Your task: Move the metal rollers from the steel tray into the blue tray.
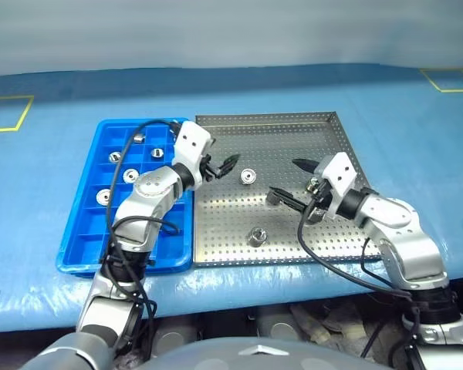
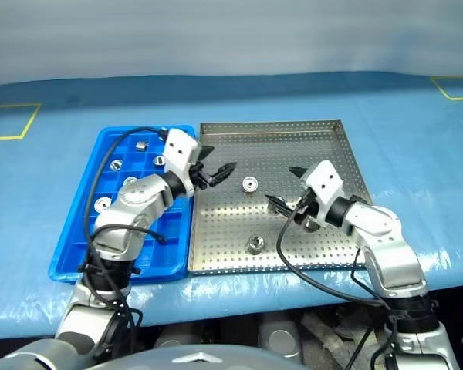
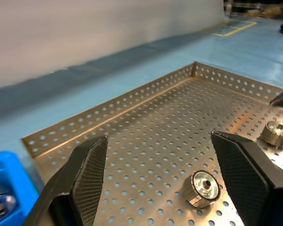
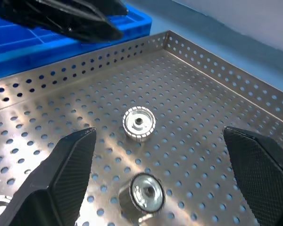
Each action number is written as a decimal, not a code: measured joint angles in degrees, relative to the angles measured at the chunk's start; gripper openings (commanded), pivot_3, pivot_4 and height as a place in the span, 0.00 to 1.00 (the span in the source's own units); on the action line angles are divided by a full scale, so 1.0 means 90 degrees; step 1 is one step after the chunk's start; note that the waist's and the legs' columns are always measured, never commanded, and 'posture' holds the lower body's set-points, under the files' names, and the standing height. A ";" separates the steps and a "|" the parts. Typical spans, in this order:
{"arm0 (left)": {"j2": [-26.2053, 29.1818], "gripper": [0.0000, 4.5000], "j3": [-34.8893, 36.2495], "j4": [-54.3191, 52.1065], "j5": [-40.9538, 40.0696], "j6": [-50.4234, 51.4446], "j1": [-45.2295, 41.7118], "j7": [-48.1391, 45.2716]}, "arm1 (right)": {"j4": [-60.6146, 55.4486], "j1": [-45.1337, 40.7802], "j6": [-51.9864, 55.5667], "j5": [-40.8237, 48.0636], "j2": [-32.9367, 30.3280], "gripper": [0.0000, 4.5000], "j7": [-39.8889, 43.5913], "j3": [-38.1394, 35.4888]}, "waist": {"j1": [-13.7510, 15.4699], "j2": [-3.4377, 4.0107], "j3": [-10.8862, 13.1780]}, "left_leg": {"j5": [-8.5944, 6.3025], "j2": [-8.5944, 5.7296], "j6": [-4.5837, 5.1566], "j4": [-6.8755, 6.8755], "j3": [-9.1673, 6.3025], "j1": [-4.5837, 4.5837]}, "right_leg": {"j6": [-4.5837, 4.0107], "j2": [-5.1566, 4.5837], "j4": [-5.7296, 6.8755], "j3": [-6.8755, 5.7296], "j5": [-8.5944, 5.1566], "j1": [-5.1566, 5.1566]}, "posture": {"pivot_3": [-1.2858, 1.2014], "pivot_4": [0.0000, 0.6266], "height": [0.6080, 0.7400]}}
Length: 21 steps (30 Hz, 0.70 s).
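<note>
Both pincers are over the steel tray right now and neither is carrying anything. The left pincer is spread and empty, hovering just past the tray's left rim, with one roller lying a little beyond its tips. The right pincer is spread wide, also empty, aimed toward the tray's middle, and in its wrist view a second roller sits on its side right between the fingers (that one looks closest to getting grabbed).

A third roller is nearer the tray's front edge, well apart from both arms. At least five more are already sitting in the blue tray, which butts up against the steel one on the worktop.

What could go wrong, as I see it:
- Both pincers point toward each other across the same patch of tray. If both go for the middle roller at once, the fingers could clash.
- The roller on its side can roll. A finger nudging it before the squeeze would send it skittering off across the perforated floor.
- These things are small and shiny, so an off-centre pinch could pop one out, maybe on the way over the rims between the trays.
- The left arm's cable loops over the blue tray and could snag a roller already placed.
</note>
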 measured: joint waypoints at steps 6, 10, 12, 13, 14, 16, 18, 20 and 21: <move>0.0075 0.85 -0.0494 0.1038 0.0361 -0.0516 -0.0398 -0.0287 | -0.0417 0.0328 0.0096 0.0035 0.0002 1.00 -0.0228 -0.0131 | -0.0326 -0.0001 0.0000 | -0.0011 -0.0001 0.0024 0.0005 0.0011 0.0001 | 0.0009 0.0005 -0.0002 0.0006 0.0004 0.0000 | 0.38 0.24 1.00; 0.0031 0.85 -0.0627 0.1539 0.0519 -0.0734 -0.0566 -0.0351 | -0.0577 0.0426 0.0159 0.0072 0.0003 1.00 -0.0313 -0.0155 | -0.0517 -0.0001 0.0000 | -0.0013 -0.0001 0.0029 0.0006 0.0012 0.0001 | 0.0012 0.0005 -0.0002 0.0013 0.0005 0.0000 | 0.37 0.24 1.00; -0.0019 0.85 -0.0701 0.1730 0.0649 -0.0812 -0.0608 -0.0337 | -0.0622 0.0464 0.0168 0.0092 0.0002 1.00 -0.0365 -0.0163 | -0.0587 -0.0001 0.0000 | -0.0014 -0.0001 0.0030 0.0006 0.0010 0.0001 | 0.0012 0.0005 -0.0002 0.0016 0.0006 0.0000 | 0.37 0.24 1.00; -0.0055 0.85 -0.0712 0.1822 0.0692 -0.0832 -0.0624 -0.0333 | -0.0624 0.0487 0.0180 0.0099 0.0002 1.00 -0.0374 -0.0163 | -0.0614 -0.0001 0.0000 | -0.0014 -0.0001 0.0030 0.0006 0.0010 0.0001 | 0.0013 0.0005 -0.0002 0.0016 0.0006 0.0000 | 0.37 0.24 1.00; -0.0069 0.85 -0.0721 0.1901 0.0723 -0.0842 -0.0630 -0.0328 | -0.0626 0.0499 0.0203 0.0106 0.0002 1.00 -0.0382 -0.0163 | -0.0645 -0.0001 0.0000 | -0.0015 -0.0001 0.0031 0.0006 0.0010 0.0000 | 0.0013 0.0005 -0.0002 0.0017 0.0006 -0.0001 | 0.37 0.24 1.00; -0.0083 0.85 -0.0738 0.2130 0.0782 -0.0863 -0.0671 -0.0307 | -0.0640 0.0521 0.0244 0.0111 0.0002 1.00 -0.0410 -0.0164 | -0.0703 0.0000 0.0000 | -0.0017 -0.0001 0.0036 0.0006 0.0010 0.0002 | 0.0013 0.0005 -0.0001 0.0019 0.0006 -0.0001 | 0.37 0.24 1.00; -0.0108 0.85 -0.0760 0.2326 0.0906 -0.0900 -0.0672 -0.0277 | -0.0657 0.0545 0.0262 0.0116 0.0002 1.00 -0.0415 -0.0165 | -0.0755 -0.0001 0.0000 | -0.0018 0.0000 0.0038 0.0006 0.0010 0.0002 | 0.0014 0.0006 0.0000 0.0020 0.0006 -0.0001 | 0.37 0.24 1.00; -0.0135 0.85 -0.0781 0.2475 0.1003 -0.0966 -0.0673 -0.0197 | -0.0676 0.0544 0.0275 0.0117 0.0001 1.00 -0.0425 -0.0165 | -0.0802 -0.0001 0.0000 | -0.0019 0.0000 0.0038 0.0006 0.0010 0.0002 | 0.0014 0.0006 0.0000 0.0021 0.0006 -0.0001 | 0.37 0.24 1.00; -0.0143 0.85 -0.0783 0.2523 0.1023 -0.0977 -0.0673 -0.0182 | -0.0689 0.0544 0.0277 0.0118 0.0001 1.00 -0.0432 -0.0165 | -0.0819 -0.0001 0.0000 | -0.0019 0.0000 0.0038 0.0006 0.0010 0.0002 | 0.0014 0.0005 0.0000 0.0022 0.0006 0.0000 | 0.37 0.24 1.00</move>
